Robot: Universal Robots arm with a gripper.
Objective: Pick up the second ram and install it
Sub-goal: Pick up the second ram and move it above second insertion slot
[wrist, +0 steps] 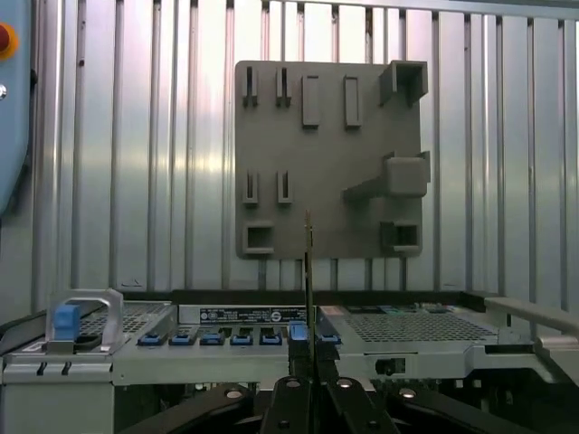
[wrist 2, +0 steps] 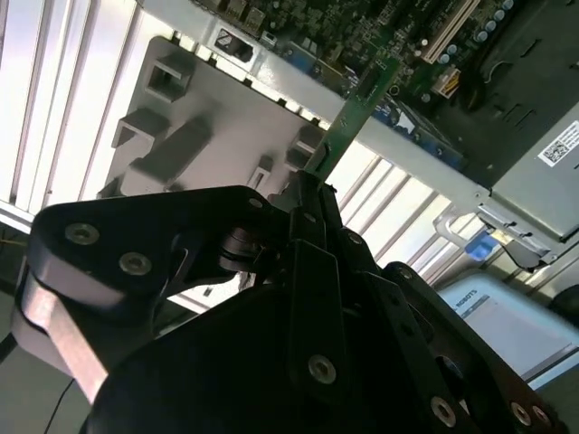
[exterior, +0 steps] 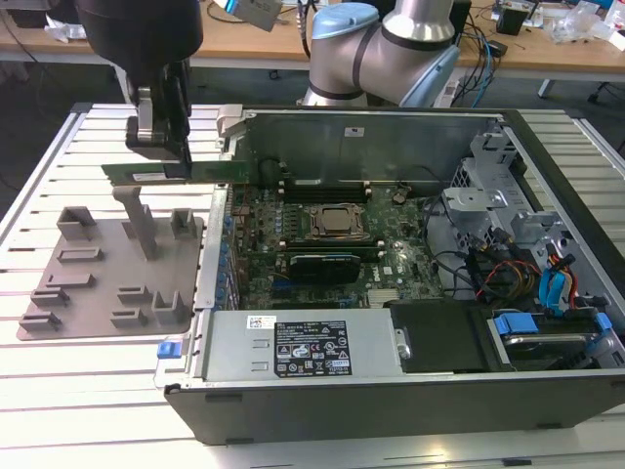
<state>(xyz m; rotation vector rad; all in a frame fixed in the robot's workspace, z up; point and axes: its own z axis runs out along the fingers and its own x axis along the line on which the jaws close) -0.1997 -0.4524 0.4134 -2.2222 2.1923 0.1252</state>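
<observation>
- Holds the second ram (exterior: 220,172) in the gripper (exterior: 163,154), pincer clamped together on the stick's upper edge, at about its middle in the exterior view.
- Keeps the green stick level and standing on its long edge, up in the air over the far part of the grey holder tray (exterior: 98,269).
- Reaches with the stick's right end as far as the left wall of the open computer case (exterior: 391,410), at the exterior view's left of the case.
- Hangs at the scene's far left, well apart from the CPU socket (exterior: 337,223) in the middle of the motherboard (exterior: 391,259).
- Inside the case on the near side, a grey power supply (exterior: 303,347) with labels on top.
- Under tray and case, a slatted metal table (exterior: 88,391).
- Behind the case on the far side, the pale blue and silver robot arm (exterior: 391,39).
- In the second wrist view, shows the second ram (wrist 2: 355,117) jutting out past the black gripper (wrist 2: 312,190) toward the motherboard (wrist 2: 362,27), with the grey holder tray (wrist 2: 235,108) just beside it.
- In the first wrist view, shows the second ram (wrist: 308,262) edge-on as a thin line pinched in the gripper (wrist: 308,357), over the side of the grey holder tray (wrist: 308,154) nearest the case.
</observation>
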